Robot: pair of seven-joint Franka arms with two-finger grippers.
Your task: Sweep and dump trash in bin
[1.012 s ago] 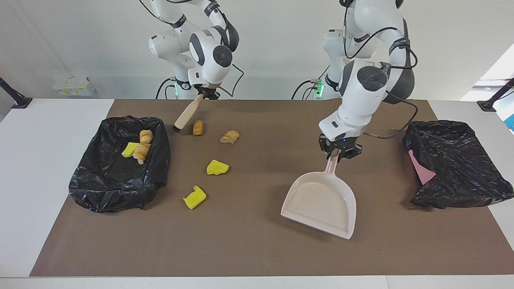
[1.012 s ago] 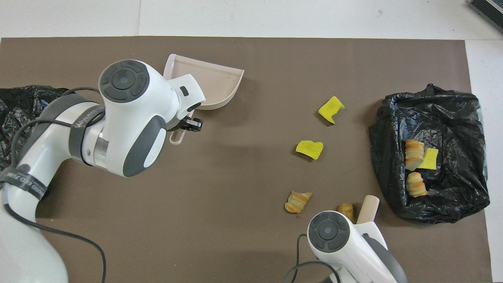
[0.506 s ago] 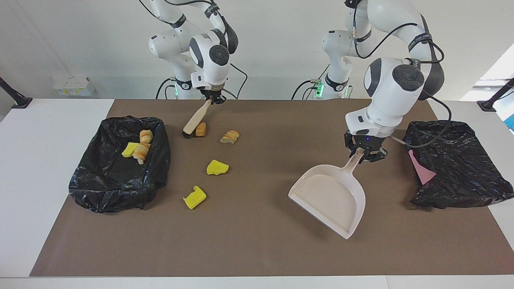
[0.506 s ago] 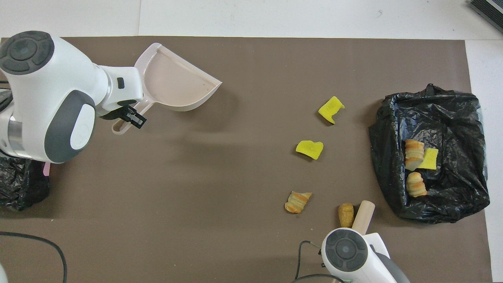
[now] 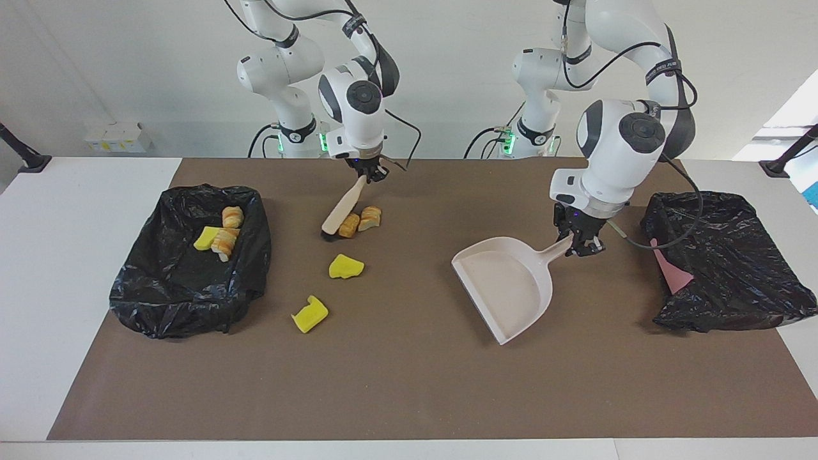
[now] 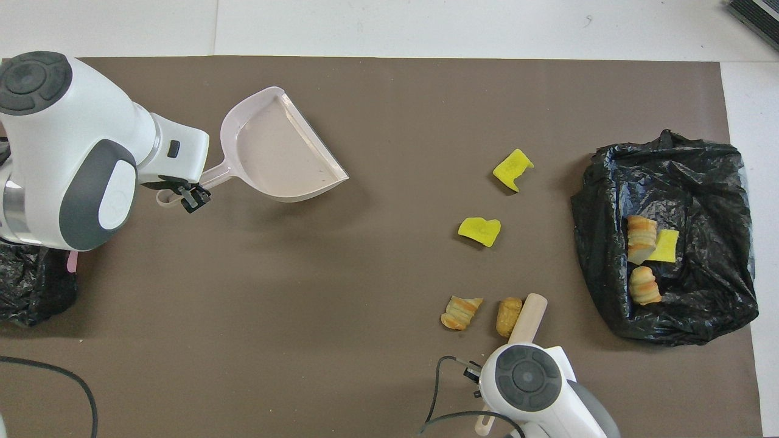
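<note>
Sweeping goes best if the right hand [image 5: 369, 174], clamped on the brush [image 5: 342, 209], keeps its bristles low and drives the two bread lumps [image 5: 359, 220] toward the two yellow sponge wedges [image 5: 329, 289], four loose pieces on the bench [image 5: 409, 396]; the left hand [image 5: 578, 246], gripping the dustpan [image 5: 506, 287], should set its lip flat. Three more lie in the black bin bag [image 5: 172, 300] at the right arm's end

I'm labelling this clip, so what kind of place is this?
Probably a robotics lab set up for a cleaning trial: two arms at a table with a brown mat, a dustpan, and a bag-lined bin holding scraps.
</note>
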